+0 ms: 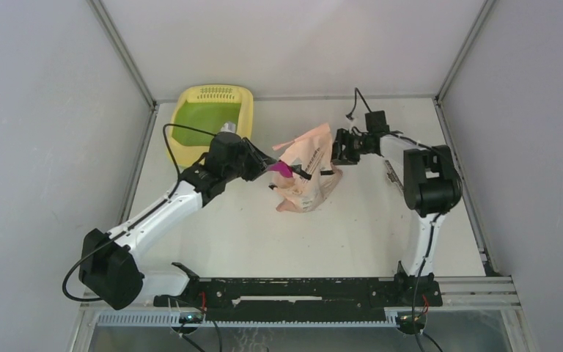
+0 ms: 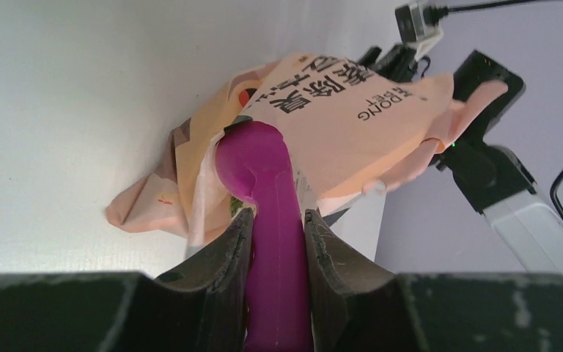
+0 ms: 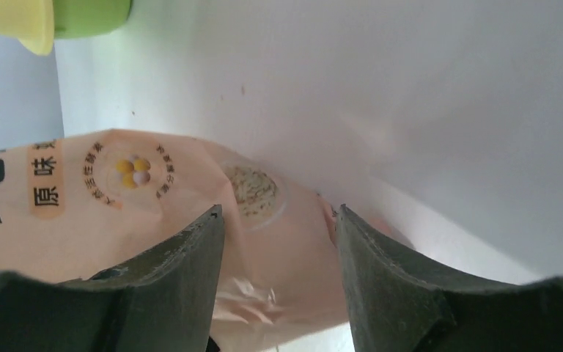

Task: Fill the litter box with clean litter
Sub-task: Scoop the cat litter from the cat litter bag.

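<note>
**While a scoop sits in the bag mouth, the tray lies at the back-left corner**

Where the two arms reach, a plain white tabletop [image 1: 249, 235] lies boxed in by pale grey panel walls [image 1: 44, 110] on metal frame posts. At its far left corner lies the pale yellow rounded plastic litter box [image 1: 215, 94] with the green floor. Its long axis runs from near to far and its slotted grille end points at the back wall. To its right a peach-pink printed plastic bag [image 1: 309, 172] stands crumpled. A round window shows speckled grey-green litter granules [image 3: 249, 189]. The left gripper [image 2: 277, 220] is clamped on the handle of a magenta plastic scoop [image 2: 264, 169], whose head is at the bag's mouth. The right gripper [image 3: 278, 216] has its jaws well apart, the bag's lower part in the gap between them
</note>
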`<control>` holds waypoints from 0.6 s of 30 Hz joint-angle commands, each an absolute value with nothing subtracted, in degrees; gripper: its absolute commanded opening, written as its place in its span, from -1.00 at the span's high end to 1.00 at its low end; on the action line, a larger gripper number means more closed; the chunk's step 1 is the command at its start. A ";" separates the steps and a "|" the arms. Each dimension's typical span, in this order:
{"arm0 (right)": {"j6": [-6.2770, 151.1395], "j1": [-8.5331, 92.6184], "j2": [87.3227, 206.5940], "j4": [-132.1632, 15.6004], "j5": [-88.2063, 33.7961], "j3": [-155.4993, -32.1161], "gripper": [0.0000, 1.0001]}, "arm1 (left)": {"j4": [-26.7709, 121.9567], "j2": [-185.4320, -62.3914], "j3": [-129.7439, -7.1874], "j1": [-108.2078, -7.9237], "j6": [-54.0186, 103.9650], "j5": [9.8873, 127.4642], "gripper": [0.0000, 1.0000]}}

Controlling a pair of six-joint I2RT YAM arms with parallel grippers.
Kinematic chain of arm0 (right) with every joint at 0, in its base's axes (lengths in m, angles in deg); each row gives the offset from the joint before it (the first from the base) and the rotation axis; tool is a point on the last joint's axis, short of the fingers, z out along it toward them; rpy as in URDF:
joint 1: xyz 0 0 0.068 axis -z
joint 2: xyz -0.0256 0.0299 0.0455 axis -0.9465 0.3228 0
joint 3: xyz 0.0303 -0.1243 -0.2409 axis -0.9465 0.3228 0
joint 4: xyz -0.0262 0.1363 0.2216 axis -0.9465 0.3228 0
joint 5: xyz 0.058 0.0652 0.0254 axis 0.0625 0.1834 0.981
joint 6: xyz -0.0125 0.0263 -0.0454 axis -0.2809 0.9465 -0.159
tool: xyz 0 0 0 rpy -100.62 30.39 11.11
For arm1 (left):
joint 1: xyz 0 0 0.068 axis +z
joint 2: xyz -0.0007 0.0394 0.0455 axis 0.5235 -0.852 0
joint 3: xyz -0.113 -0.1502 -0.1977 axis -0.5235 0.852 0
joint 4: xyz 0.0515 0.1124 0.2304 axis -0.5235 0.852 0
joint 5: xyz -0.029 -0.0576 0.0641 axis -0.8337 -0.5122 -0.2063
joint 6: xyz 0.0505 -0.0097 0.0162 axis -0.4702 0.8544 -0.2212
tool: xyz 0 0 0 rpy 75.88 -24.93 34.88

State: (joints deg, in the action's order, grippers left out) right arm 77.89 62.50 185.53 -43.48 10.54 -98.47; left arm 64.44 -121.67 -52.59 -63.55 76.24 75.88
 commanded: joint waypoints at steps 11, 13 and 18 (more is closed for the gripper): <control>77.90 56.67 160.54 -44.62 -1.95 -72.51 -0.06 | 74.07 -117.99 -58.67 -66.78 66.92 69.65 1.00; 79.03 54.69 156.75 -44.18 -6.23 -69.40 -0.06 | 75.34 -115.94 -57.79 -68.28 67.12 70.31 1.00; 83.03 57.07 146.41 -44.13 -13.14 -62.87 -0.15 | 79.05 -110.86 -56.75 -72.41 68.16 73.83 1.00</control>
